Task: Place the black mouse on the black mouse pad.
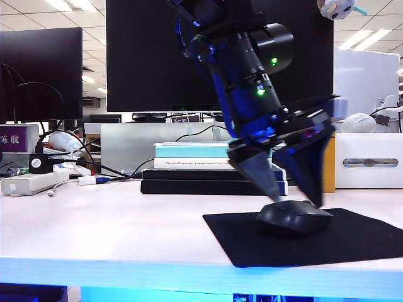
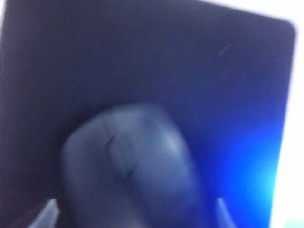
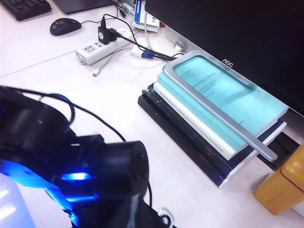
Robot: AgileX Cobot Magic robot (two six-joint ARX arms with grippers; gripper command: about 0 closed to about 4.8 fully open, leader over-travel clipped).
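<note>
Black mouse pad [image 1: 352,242] near table [image 1: 113,233] front edge; bare table to its left. Black mouse [image 1: 294,218] rests on pad's left part. Left gripper [image 1: 295,200] spread, fingers straddling mouse. Right gripper unseen; shut, empty.

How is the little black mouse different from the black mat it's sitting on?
The black mouse is a rounded dome that bulges up; the black mouse pad lies thin and flat. The mouse is small; the pad spreads much wider around it. The mouse sits between the left gripper's open fingers; the pad rests on the table. Both are matte black. The right gripper is out of sight.
</note>
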